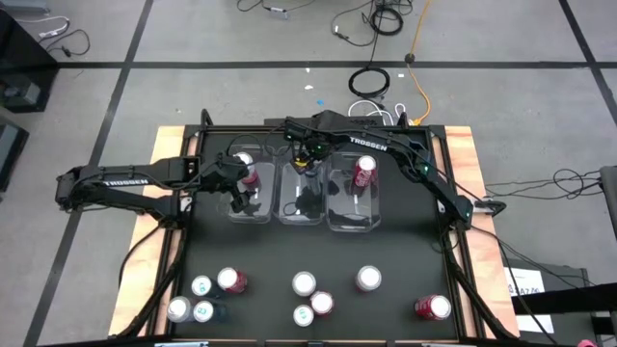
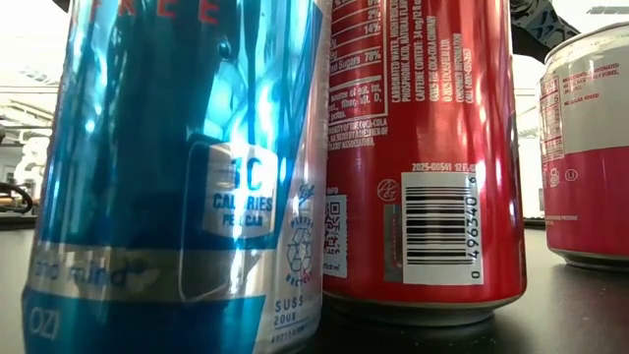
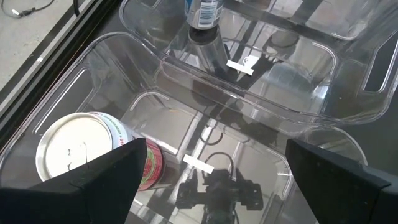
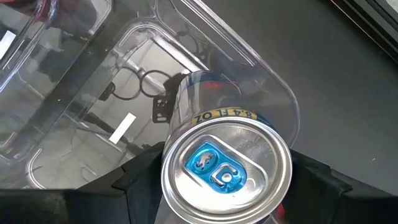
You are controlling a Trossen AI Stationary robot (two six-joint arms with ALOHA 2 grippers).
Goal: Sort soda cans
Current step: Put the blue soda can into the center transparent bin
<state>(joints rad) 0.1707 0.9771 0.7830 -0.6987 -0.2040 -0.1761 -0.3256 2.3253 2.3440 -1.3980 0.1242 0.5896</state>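
Three clear bins stand side by side mid-table: left (image 1: 258, 214), middle (image 1: 301, 214), right (image 1: 355, 224). My right gripper (image 1: 307, 159) (image 4: 227, 177) hangs over the middle bin's far end, shut on a silver-blue soda can (image 4: 224, 162) (image 3: 202, 11). My left gripper (image 1: 239, 188) (image 3: 214, 155) stands open above the left bin, where a red soda can (image 3: 78, 149) (image 1: 249, 173) stands upright on the floor. Another red can (image 1: 363, 172) stands upright in the right bin. My right gripper pinches the silver-blue can by its upper wall (image 4: 173, 134), just below the top rim, one finger on each side. The fingers come from above, pointing down. The can is upright inside the middle bin's far end; whether its base touches the floor I cannot tell.
Several more soda cans stand along the table's near edge, in groups at the left (image 1: 201, 286), middle (image 1: 304, 283) and right (image 1: 433, 307). The low view is filled by a silver-blue can (image 2: 177, 177), a red can (image 2: 423, 147) and a pinkish one (image 2: 590, 147).
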